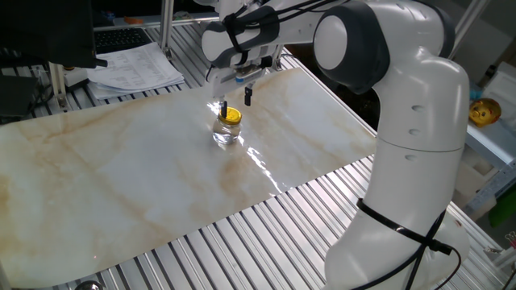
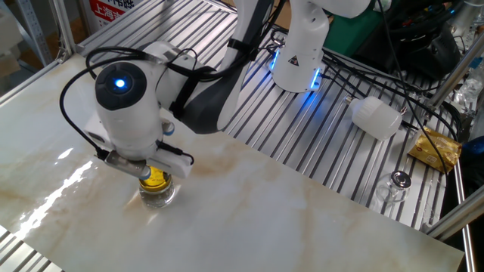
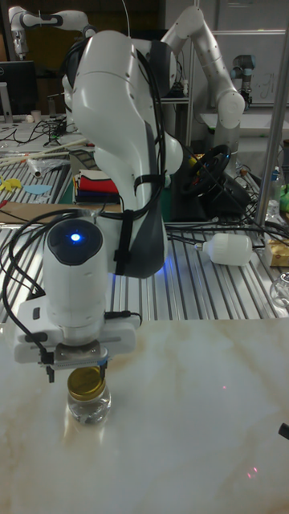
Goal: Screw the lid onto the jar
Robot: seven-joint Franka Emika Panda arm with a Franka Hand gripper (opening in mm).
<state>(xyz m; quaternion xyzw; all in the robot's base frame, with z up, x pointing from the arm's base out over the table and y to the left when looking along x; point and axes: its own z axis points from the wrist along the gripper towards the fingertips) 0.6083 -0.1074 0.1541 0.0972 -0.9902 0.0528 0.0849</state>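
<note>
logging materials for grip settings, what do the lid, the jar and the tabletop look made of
The lid: shiny gold metal, by its sheen. The jar: clear glass, see-through with glints. The tabletop: glossy marble-look slab, veined and reflective; possibly laminate.
</note>
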